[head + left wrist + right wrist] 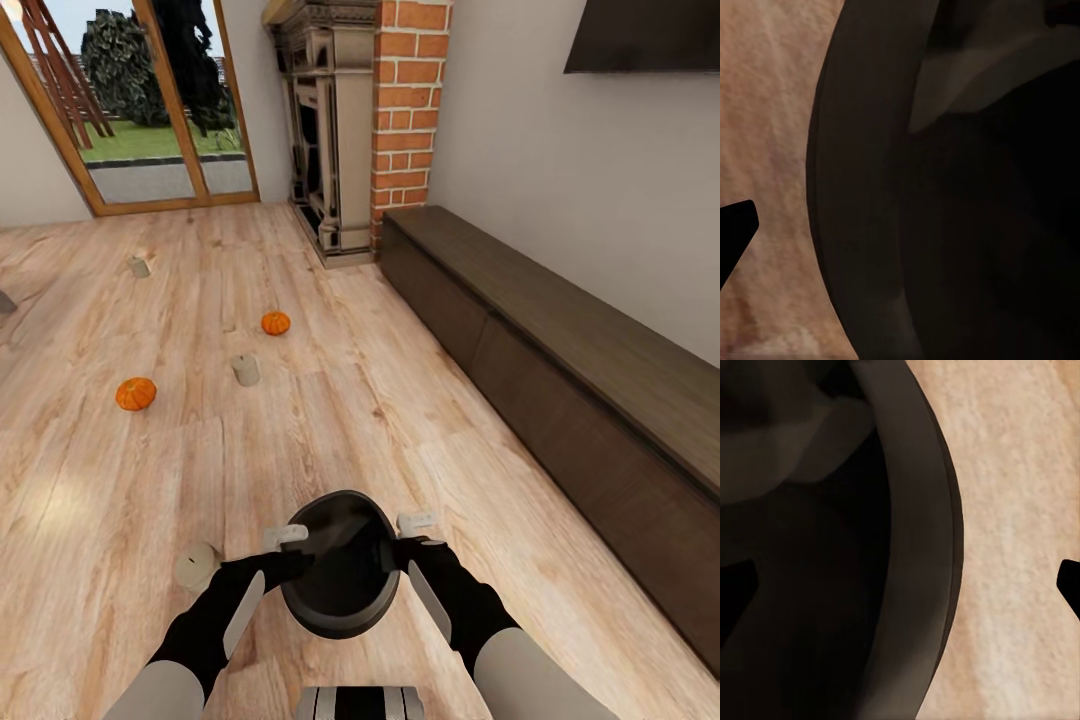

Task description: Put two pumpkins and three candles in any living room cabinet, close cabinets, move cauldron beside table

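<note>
Cauldron (340, 580): on floor just before robot, between both grippers.
Left gripper (290, 537): at left rim; grip not discernible.
Right gripper (415, 524): at right rim; grip not discernible.
Candle (197, 566): beside left arm.
Pumpkins (135, 393), (275, 323): mid-floor.
Cabinet (560, 400): along right wall, closed.

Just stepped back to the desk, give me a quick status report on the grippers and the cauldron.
Left gripper and right gripper at opposite sides of the cauldron; grip unclear. Pumpkins and candles loose on floor. Cabinet shut. Nothing blocking.

Cauldron (340, 580) between both hands
</note>
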Available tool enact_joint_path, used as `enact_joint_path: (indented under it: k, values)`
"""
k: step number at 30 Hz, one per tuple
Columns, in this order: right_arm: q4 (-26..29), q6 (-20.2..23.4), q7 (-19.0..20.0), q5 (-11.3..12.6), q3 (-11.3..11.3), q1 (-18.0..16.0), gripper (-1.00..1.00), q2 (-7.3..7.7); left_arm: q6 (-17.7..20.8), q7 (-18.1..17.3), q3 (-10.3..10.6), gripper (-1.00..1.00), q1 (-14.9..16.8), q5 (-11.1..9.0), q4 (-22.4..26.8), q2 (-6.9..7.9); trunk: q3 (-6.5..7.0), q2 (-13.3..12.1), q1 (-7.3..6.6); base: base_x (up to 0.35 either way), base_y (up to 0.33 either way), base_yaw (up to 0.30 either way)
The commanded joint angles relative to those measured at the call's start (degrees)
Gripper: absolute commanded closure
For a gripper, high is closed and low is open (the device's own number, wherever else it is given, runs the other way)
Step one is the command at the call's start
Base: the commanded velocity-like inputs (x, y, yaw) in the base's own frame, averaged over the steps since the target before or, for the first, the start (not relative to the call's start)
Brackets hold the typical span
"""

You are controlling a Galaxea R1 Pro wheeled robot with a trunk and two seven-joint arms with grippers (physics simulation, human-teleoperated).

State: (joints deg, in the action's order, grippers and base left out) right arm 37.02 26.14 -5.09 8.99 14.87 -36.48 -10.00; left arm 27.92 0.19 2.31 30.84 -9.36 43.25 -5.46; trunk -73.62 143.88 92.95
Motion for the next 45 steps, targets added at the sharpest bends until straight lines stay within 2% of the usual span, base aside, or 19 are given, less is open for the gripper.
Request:
enact_joint_path:
  k: [1,35,38,44,45]
  values:
    - [0.1,0.1,-0.5,0.6,0.2,0.0,-1.0,0.0,0.3,0.1,0.0,-1.0,0.0,-0.4,0.1,0.01,-0.04,0.0,-0.01,0.0,0.0,0.0]
    - [-0.1,-0.7,-0.6,0.6,0.2,0.0,-1.0,0.0,0.3,0.1,0.1,-1.0,0.0,-0.4,0.1,0.01,-0.04,0.0,-0.01,0.0,0.0,0.0]
    - [-0.1,-0.7,-0.6,0.6,0.2,0.0,-1.0,0.0,0.3,0.1,0.1,-1.0,0.0,-0.4,0.1,0.01,-0.71,0.1,0.07,0.0,0.0,0.0]
    - [-0.1,-0.7,-0.6,0.6,0.2,0.0,-1.0,0.0,0.3,0.1,0.1,-1.0,0.0,-0.4,0.1,0.01,-0.71,0.1,0.07,0.0,0.0,0.0]
    - [-0.1,-0.7,-0.6,0.6,0.2,0.0,1.0,0.0,0.3,0.1,0.1,-1.0,0.0,-0.4,0.1,0.01,-0.71,0.1,0.07,0.0,0.0,0.0]
